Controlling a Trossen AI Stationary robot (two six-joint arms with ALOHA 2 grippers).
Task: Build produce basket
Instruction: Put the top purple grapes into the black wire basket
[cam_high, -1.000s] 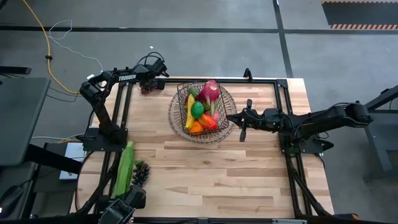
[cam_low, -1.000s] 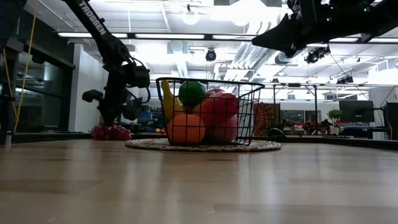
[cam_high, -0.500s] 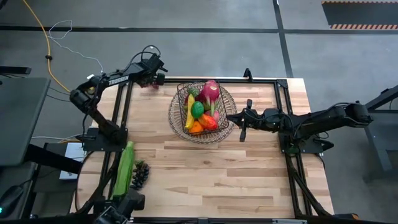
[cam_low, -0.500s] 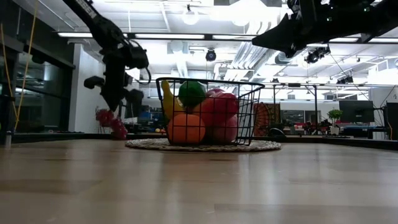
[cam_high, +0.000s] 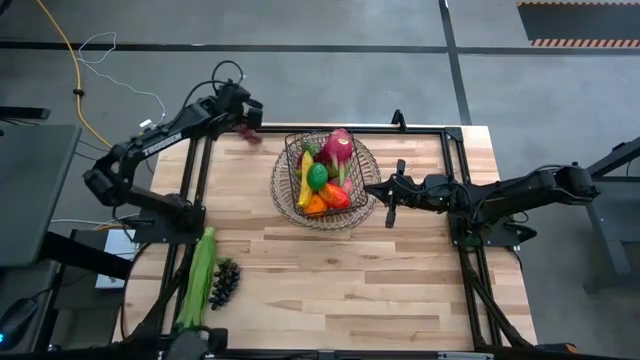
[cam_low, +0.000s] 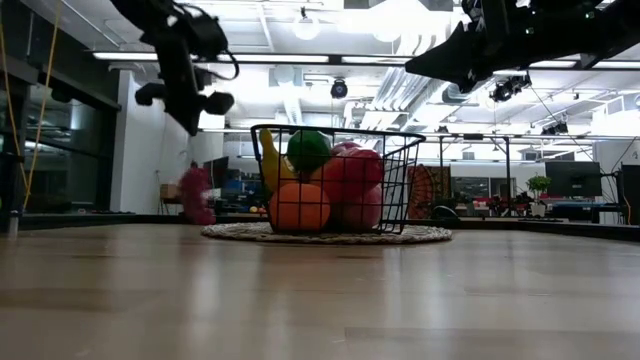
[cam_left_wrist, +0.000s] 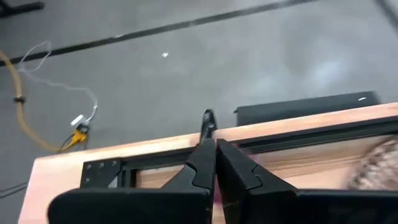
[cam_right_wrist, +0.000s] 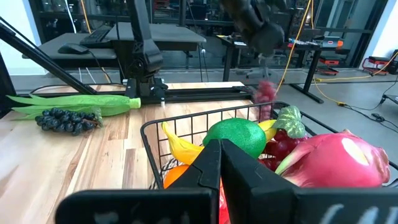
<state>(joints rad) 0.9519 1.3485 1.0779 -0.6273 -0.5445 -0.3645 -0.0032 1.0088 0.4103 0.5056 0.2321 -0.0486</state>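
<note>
Red grapes (cam_high: 247, 136) dangle, blurred, beneath the left claw (cam_high: 249, 118) over the far edge of the counter (cam_high: 380, 270) near its left corner, just short of the basket (cam_high: 289, 143) at the far middle. A swing could clip the wire or shake them loose. That claw is pressed together, whether on a stem cannot be told; the right claw (cam_high: 370, 187), pressed together and empty, waits just beside the basket.

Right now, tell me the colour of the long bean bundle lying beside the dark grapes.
Bright green; the bean bundle shows best in the high view, beside the dark grapes.

A dark wire basket (cam_high: 300, 165) held a pink dragon fruit (cam_high: 338, 146), green pear (cam_high: 317, 176) and orange (cam_low: 298, 208). Long green beans (cam_high: 200, 275) lay beside dark grapes (cam_high: 224, 280) on pale striped wood.
</note>
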